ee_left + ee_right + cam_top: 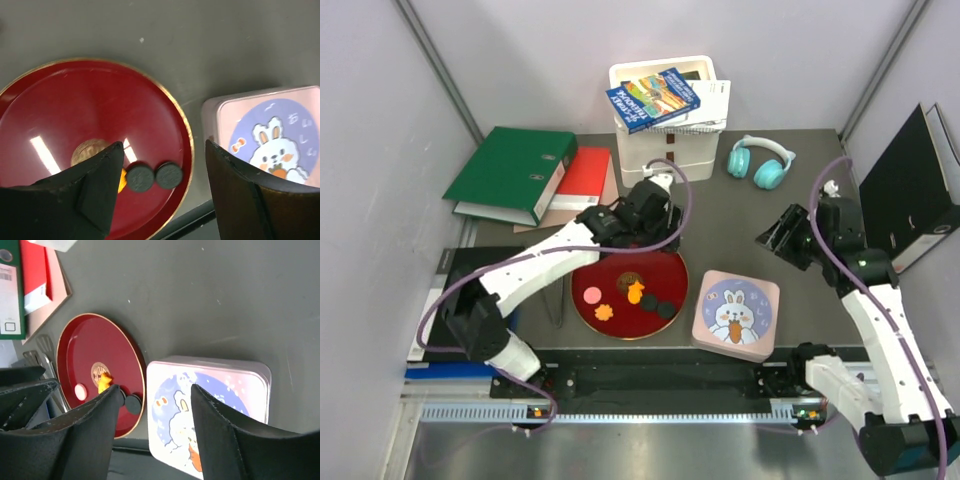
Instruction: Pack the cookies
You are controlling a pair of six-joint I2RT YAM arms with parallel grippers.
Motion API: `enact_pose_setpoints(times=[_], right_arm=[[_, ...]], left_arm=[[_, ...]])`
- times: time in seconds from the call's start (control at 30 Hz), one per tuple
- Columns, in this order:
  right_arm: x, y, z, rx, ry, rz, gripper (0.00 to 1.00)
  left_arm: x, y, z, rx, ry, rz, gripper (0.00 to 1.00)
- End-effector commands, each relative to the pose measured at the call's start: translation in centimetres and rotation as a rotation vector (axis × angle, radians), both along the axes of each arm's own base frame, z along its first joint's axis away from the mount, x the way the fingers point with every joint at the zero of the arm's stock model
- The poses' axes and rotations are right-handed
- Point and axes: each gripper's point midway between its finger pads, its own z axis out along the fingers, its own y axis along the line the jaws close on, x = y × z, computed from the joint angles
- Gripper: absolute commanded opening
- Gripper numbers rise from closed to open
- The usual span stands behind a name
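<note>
Finds the cookies (636, 291) lying loose on the red plate (672, 282) at the middle of the bench (740, 200): pink toward the left, orange flower shapes in the middle, two dark rounds (139, 178) side by side near the plate's near right rim. Has the left gripper (658, 238) hanging over the plate's far edge, jaws apart, nothing between them. Places the dark pair just below and slightly near of that gripper in the wrist view. Being round, offers no long axis to line up with. Keeps the right gripper (782, 235) well apart, right of the plate and beyond the far side of the rabbit tin (735, 313), likewise spread and empty. Favours the left arm as clearly nearer. Shows the tin just right of the plate with its lid on. Probably calls for opening it before any packing.
</note>
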Motion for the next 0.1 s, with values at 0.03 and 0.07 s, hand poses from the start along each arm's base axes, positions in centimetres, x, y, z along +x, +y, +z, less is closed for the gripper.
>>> enact_pose_setpoints(times=[0.03,0.07], right_arm=[[2.51,1.17,3.71,-0.007,-0.153,0.063,0.59],[2.80,1.33,4.18,-0.009,-0.167,0.071,0.61]], left_arm=[[-0.64,3.12,0.54,0.103,-0.017,0.088,0.72],[-0.72,3.28,0.59,0.103,-0.019,0.091,0.74]])
